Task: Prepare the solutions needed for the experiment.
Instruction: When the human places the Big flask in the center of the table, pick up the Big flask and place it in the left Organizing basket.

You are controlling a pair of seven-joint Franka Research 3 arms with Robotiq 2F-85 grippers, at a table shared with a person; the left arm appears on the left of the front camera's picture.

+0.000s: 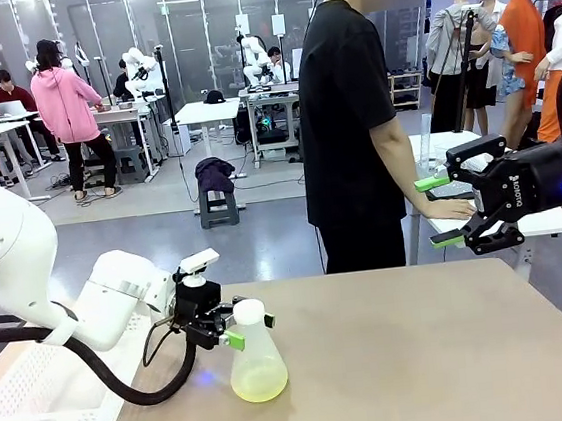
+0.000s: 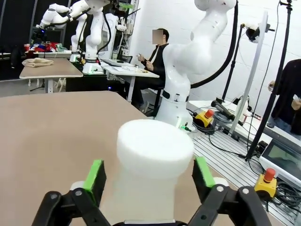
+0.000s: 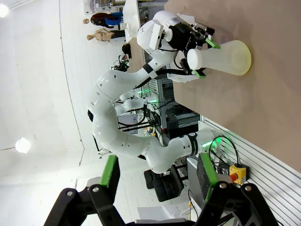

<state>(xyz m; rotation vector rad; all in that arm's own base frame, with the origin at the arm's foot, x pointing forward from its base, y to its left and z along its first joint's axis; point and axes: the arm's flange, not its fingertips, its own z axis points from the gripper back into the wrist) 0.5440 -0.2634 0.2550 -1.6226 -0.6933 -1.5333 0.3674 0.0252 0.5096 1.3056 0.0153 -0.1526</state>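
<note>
Flask (image 1: pixel 256 359) with the solutions (image 1: pixel 259 382) stands upright on the tabletop (image 1: pixel 427 356), neck right between the left claw (image 1: pixel 239 327) pads, spread and not yet pinching, while the right claw (image 1: pixel 454 212) hangs open well apart.

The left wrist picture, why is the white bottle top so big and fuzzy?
Left wrist view: the flask neck sits right at the lens between the left tool pads, so it looks huge and soft. Front view: the same flask looks small and sharp, with a blue glow on the table beside it.
</note>
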